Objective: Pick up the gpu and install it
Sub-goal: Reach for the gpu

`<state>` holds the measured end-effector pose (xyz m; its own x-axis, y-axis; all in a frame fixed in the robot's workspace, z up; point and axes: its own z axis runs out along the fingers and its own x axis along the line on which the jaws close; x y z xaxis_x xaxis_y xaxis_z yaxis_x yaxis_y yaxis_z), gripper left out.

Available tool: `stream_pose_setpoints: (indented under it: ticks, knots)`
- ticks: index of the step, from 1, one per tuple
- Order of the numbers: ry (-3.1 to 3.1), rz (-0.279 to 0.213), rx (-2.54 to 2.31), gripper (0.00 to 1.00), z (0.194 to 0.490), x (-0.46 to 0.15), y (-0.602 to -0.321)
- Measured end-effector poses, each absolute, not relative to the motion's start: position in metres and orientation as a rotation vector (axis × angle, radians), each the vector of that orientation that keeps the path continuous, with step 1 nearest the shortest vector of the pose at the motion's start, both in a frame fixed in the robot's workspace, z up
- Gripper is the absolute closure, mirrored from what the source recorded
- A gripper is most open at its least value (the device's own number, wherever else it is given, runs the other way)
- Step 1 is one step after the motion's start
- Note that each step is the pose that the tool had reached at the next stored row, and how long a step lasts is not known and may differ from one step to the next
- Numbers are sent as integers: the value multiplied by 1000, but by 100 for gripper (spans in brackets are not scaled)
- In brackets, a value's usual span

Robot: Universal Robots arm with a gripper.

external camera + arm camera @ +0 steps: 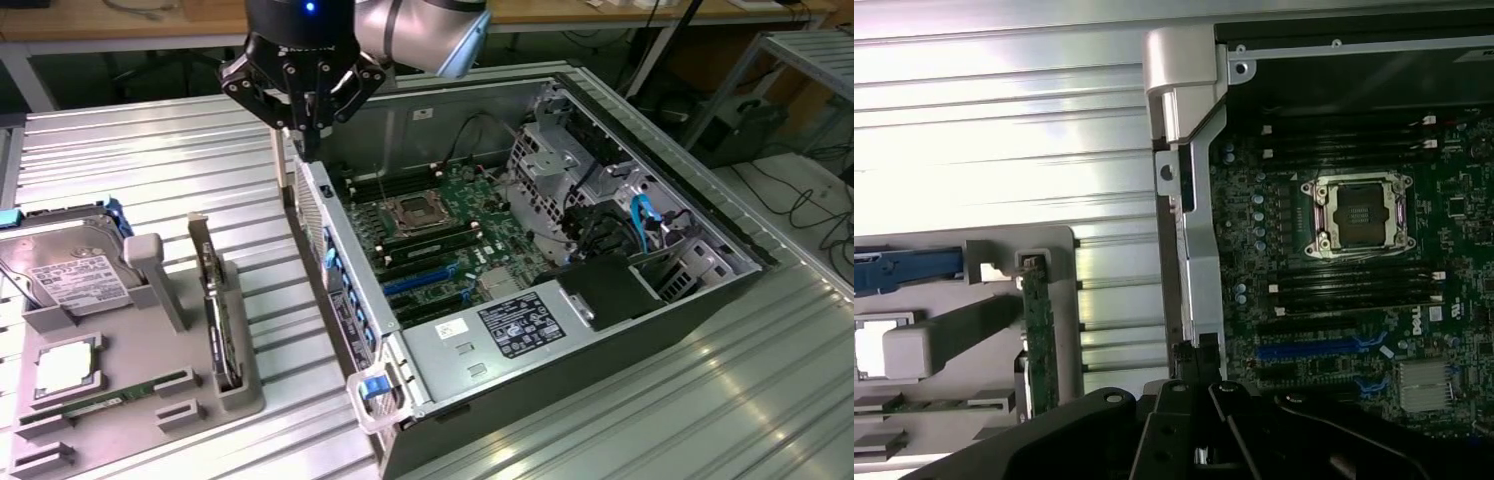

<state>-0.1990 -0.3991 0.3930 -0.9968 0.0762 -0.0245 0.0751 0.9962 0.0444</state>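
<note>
Black gripper (310,148) fingers are pressed together with nothing between them, and there it hangs just above the wall of the open computer case (601,370) that faces the grey fixture tray (140,345). The gpu (214,300) is well apart from it, standing on its long edge in a slot along the tray edge nearest the case, on the ribbed metal table (160,160). On the same tray lie the hard drive (67,275) and the green memory stick (114,398), while the bare CPU socket (414,212) shows on the motherboard (467,245) inside the case.
</note>
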Motion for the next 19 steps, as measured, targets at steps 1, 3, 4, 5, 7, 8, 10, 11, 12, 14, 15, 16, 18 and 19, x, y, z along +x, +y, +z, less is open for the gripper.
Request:
stream_pose_setpoints:
  ticks: [1,3,4,5,7,8,10,11,12,14,15,16,18,19]
  knots:
    - [3112,68,118,89,393,-200,-399]
    - [3112,68,118,89,393,-202,-399]
    - [3113,68,118,89,393,-203,-399]
    - [3113,68,118,89,393,-204,-399]
    - [3112,68,118,89,393,-206,-399]
    - [3112,68,118,89,393,-206,-399]
    - [3112,68,118,89,393,-208,-399]
    - [3112,68,118,89,393,-209,-399]
    - [3112,68,118,89,393,-210,-399]
    - [3112,68,118,89,393,-212,-399]
    - [3113,68,118,89,393,-213,-399]
    - [3113,68,118,89,393,-214,-400]
    - [3112,68,118,89,393,-216,-400]
    - [3113,68,118,89,393,-217,-400]
